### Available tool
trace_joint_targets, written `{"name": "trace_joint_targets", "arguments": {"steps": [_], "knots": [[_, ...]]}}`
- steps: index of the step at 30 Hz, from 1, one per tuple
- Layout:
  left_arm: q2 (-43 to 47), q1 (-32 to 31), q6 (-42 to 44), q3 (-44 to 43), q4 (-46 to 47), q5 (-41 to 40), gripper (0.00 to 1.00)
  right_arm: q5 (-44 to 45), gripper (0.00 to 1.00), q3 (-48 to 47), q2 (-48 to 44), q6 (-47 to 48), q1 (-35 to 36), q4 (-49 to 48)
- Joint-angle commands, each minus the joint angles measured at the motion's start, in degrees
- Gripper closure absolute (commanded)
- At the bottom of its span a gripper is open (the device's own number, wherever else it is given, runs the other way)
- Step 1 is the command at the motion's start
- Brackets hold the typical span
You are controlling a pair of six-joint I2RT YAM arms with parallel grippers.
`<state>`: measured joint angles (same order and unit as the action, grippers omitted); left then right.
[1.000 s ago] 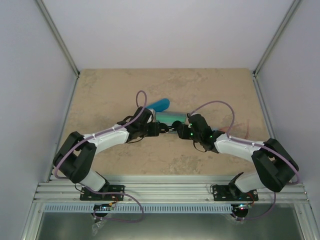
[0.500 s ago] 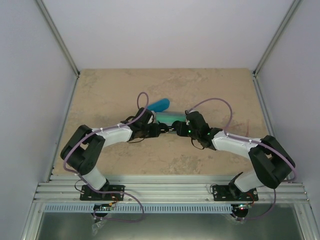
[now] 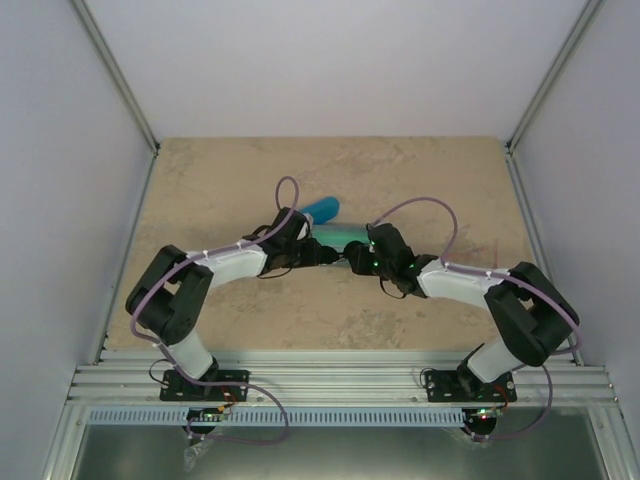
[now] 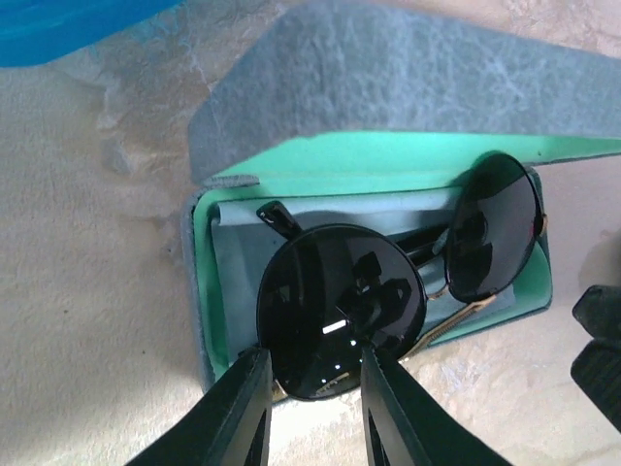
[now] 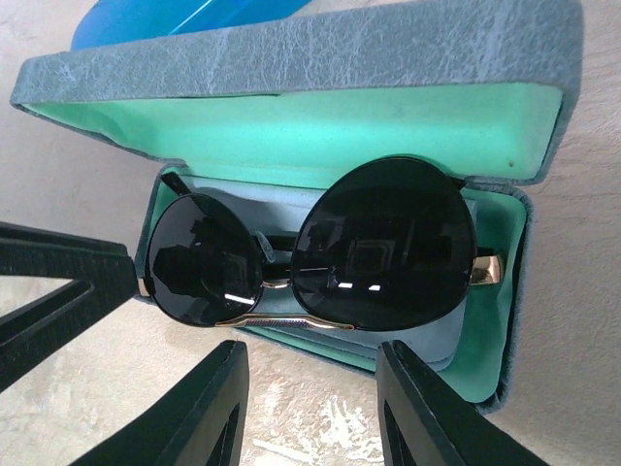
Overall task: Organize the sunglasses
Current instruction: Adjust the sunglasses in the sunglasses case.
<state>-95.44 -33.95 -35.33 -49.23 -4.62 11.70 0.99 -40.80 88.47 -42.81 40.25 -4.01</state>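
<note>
Beige mottled table [image 3: 220, 170], white walls [image 3: 330, 60]; right hand [image 5: 312, 349] released, left hand [image 4: 312, 357] straddles sunglasses [image 4: 340, 301], grasp unclear.

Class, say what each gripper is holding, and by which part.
Left gripper: jaws straddle one lens of the sunglasses in the case; a grip cannot be told. Right gripper: nothing held.

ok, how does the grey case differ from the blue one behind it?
The grey case is matte and rectangular; the blue case is glossy and rounded. The grey case lies open with the sunglasses inside; the blue case's contents do not show. Both lie on the table, close together.
</note>
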Motion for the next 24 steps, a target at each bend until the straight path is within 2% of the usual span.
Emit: {"name": "trace_joint_targets", "arguments": {"steps": [1,24], "knots": [[-2.02,0.63,1.47,-1.89,0.63,0.14,0.72,-0.61,0.63,-1.13,1.46,0.57,-0.24,-1.50],[-5.41,1.21,5.10,-4.99,1.23,-1.73,0.71,-0.91,0.65,-3.15,5.76,0.44,-0.26,-2.34]]}}
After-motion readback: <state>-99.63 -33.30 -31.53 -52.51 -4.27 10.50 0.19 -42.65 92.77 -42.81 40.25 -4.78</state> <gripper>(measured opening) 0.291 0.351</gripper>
